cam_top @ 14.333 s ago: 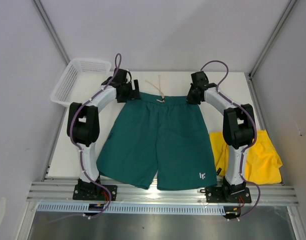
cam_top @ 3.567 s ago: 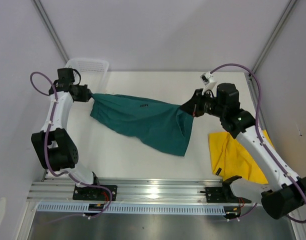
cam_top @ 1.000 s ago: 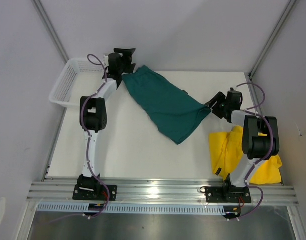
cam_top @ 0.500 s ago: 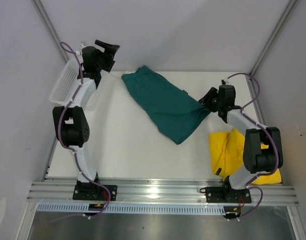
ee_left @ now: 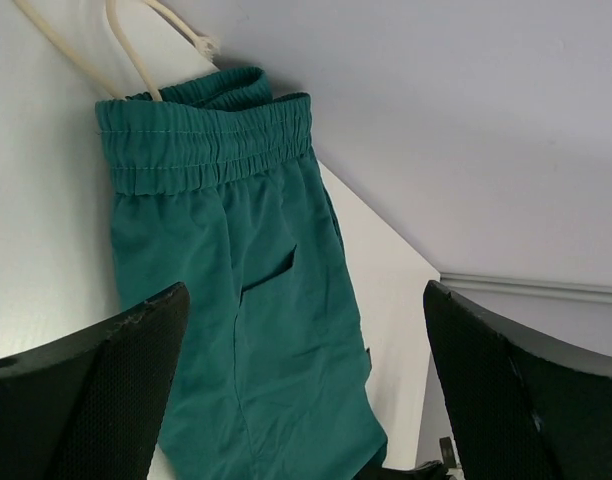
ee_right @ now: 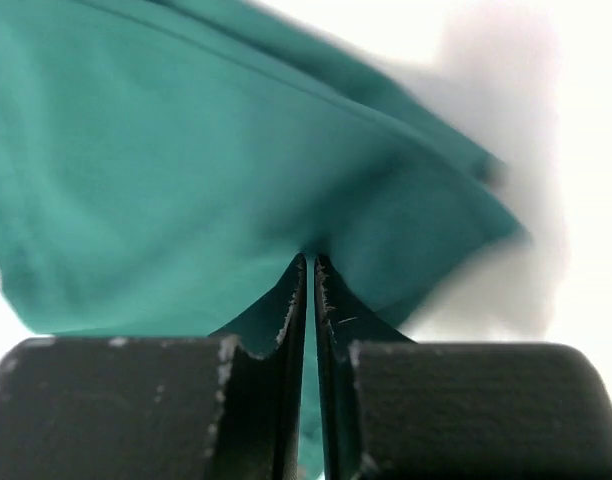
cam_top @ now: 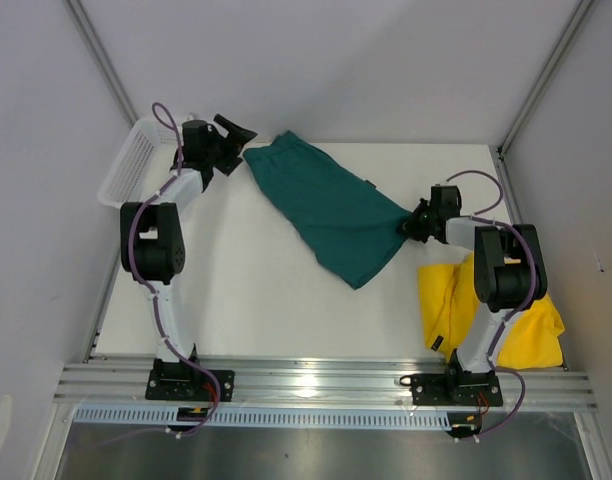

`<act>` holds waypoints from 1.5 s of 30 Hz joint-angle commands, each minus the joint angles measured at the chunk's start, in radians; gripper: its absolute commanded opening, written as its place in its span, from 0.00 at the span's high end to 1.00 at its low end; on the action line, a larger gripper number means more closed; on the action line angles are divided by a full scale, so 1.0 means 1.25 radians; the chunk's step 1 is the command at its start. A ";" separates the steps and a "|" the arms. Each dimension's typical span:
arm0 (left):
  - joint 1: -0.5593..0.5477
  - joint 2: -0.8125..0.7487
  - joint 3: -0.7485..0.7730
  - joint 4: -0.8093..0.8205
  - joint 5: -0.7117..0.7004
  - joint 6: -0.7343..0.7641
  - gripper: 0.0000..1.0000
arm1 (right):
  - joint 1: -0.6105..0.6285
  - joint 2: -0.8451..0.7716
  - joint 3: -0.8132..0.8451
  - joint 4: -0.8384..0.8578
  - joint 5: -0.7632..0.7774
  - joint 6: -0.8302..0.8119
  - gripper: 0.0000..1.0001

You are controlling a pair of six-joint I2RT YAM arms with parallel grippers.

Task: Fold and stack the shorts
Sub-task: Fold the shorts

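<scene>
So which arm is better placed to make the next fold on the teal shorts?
Right. The right gripper is shut and empty just over a leg end of the teal shorts; the left gripper hangs open beside the waistband, holding nothing.

White table [cam_top: 256, 300] enclosed by plain pale grey walls [cam_top: 366, 60]. Aluminium rail [cam_top: 326, 383] along near edge; lighting even, diffuse.

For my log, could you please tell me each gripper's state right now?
Left gripper: open, holding nothing.
Right gripper: shut, holding nothing.
</scene>
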 commanded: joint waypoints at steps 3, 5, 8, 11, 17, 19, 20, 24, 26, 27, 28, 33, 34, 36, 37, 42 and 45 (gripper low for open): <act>-0.004 -0.044 -0.011 0.035 -0.015 0.075 0.01 | -0.023 -0.049 -0.025 -0.070 0.068 -0.007 0.94; -0.006 -0.042 0.001 0.015 -0.031 0.094 0.01 | -0.028 -0.068 -0.040 -0.065 0.071 -0.004 0.94; -0.010 -0.015 0.033 -0.046 -0.055 0.134 0.01 | -0.023 -0.096 -0.056 -0.062 0.083 -0.010 0.92; -0.010 0.011 0.046 -0.073 -0.050 0.161 0.01 | -0.006 -0.134 -0.056 -0.073 0.111 -0.019 0.89; -0.010 0.063 0.044 -0.071 -0.023 0.180 0.01 | 0.067 -0.193 -0.024 -0.099 0.142 -0.031 0.83; -0.009 0.086 0.052 -0.057 0.002 0.164 0.01 | 0.075 -0.219 -0.035 -0.082 0.124 -0.024 0.80; -0.008 0.110 0.052 -0.029 0.011 0.154 0.01 | 0.075 -0.227 -0.041 -0.060 0.114 -0.021 0.77; -0.008 0.163 0.075 0.019 0.009 0.118 0.01 | 0.088 -0.268 -0.066 -0.014 0.080 -0.020 0.63; -0.008 0.175 0.078 0.042 -0.005 0.104 0.01 | 0.105 -0.275 -0.064 -0.013 0.082 -0.027 0.61; -0.008 0.187 0.076 0.071 -0.022 0.099 0.01 | 0.108 -0.279 -0.064 -0.010 0.081 -0.029 0.61; -0.008 0.196 0.079 0.085 -0.026 0.093 0.01 | 0.110 -0.280 -0.067 -0.007 0.073 -0.030 0.60; -0.010 0.266 0.117 0.148 -0.035 0.040 0.01 | 0.110 -0.274 -0.073 0.016 0.051 -0.026 0.60; -0.011 0.272 0.121 0.159 -0.045 0.034 0.01 | 0.112 -0.275 -0.074 0.019 0.049 -0.026 0.60; -0.016 0.284 0.139 0.181 -0.060 0.034 0.01 | 0.111 -0.273 -0.078 0.029 0.045 -0.025 0.60; -0.019 0.294 0.151 0.175 -0.065 0.037 0.01 | 0.110 -0.271 -0.078 0.029 0.044 -0.025 0.60; -0.038 0.354 0.241 0.129 -0.102 0.043 0.06 | 0.106 -0.264 -0.085 0.045 0.028 -0.024 0.60; -0.044 0.368 0.240 0.163 -0.107 0.034 0.30 | 0.104 -0.260 -0.087 0.048 0.025 -0.023 0.60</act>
